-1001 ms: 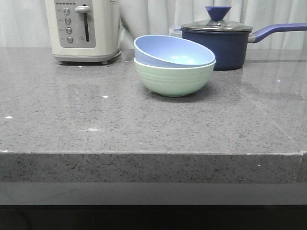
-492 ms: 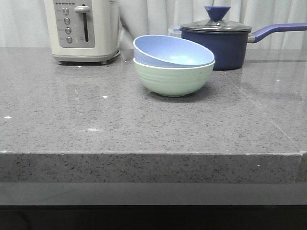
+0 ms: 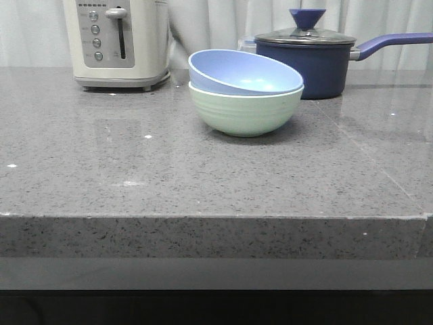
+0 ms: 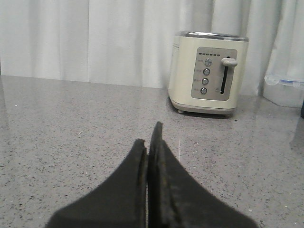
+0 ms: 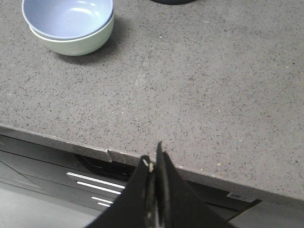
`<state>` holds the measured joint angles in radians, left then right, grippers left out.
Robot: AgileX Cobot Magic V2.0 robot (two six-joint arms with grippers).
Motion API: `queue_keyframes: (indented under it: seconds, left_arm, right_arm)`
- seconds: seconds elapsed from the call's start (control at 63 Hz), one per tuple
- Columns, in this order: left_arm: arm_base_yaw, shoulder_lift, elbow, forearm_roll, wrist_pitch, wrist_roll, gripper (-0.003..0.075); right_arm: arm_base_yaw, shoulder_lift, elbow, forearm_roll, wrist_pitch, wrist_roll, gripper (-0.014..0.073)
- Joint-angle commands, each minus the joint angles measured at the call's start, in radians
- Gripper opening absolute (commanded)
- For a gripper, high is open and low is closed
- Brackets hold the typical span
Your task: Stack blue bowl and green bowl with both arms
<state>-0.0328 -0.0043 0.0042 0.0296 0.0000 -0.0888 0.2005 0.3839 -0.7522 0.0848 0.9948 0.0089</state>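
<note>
Sitting tilted inside the green bowl (image 3: 245, 112), blue bowl (image 3: 242, 73) nested with its far-left rim riding high and its near-right rim sunk level with the green one. Both resting on the grey surface (image 3: 169, 176), near its back, between toaster (image 3: 116, 42) and saucepan (image 3: 308, 57), apart from each. Stacked by the look of it, though not seated flat.

Left gripper (image 4: 148, 137) pressed together, holding nothing, low over the surface and facing the toaster, no bowl in its view. Right gripper (image 5: 154, 159) likewise pinched closed and empty, out past the front edge of the surface, well apart from the bowls.

Probably light, stiff and matte, so not very slippery; thin walls, likely plastic or similar, so hardly fragile. Best taken by the rim, one finger inside and one outside; the raised blue rim offering the easiest bite for levelling.
</note>
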Motion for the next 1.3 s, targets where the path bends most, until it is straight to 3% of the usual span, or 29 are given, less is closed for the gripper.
queue_keyframes:
  seconds: [0.0,0.349,0.445,0.699,0.874,1.287]
  left_arm:
    - [-0.007,-0.017,0.006,-0.009,-0.074,-0.001,-0.002]
    - [-0.007,-0.017,0.006,-0.009,-0.074,-0.001,-0.002]
    - [-0.007,-0.017,0.006,-0.009,-0.074,-0.001,-0.002]
    - [-0.007,-0.017,0.006,-0.009,-0.074,-0.001,-0.002]
    - [-0.007,-0.017,0.006,-0.009,-0.074,-0.001,-0.002]
    - [-0.007,-0.017,0.006,-0.009,-0.074,-0.001,-0.002]
  right_arm:
    - [-0.001,0.007,-0.023,-0.005,-0.067,-0.002,-0.0054]
    - [-0.005,-0.006,-0.004,-0.048,-0.092,-0.009,-0.0054]
    - [-0.054,-0.049,0.089,-0.065,-0.234,-0.009,-0.0054]
    - [-0.13,-0.259,0.488,-0.063,-0.804,-0.009,-0.0055]
    - [-0.131,-0.357,0.695,-0.063,-1.027,-0.009,-0.0055]
    - [-0.172,-0.413,0.763,-0.063,-1.059,-0.009,-0.0055]
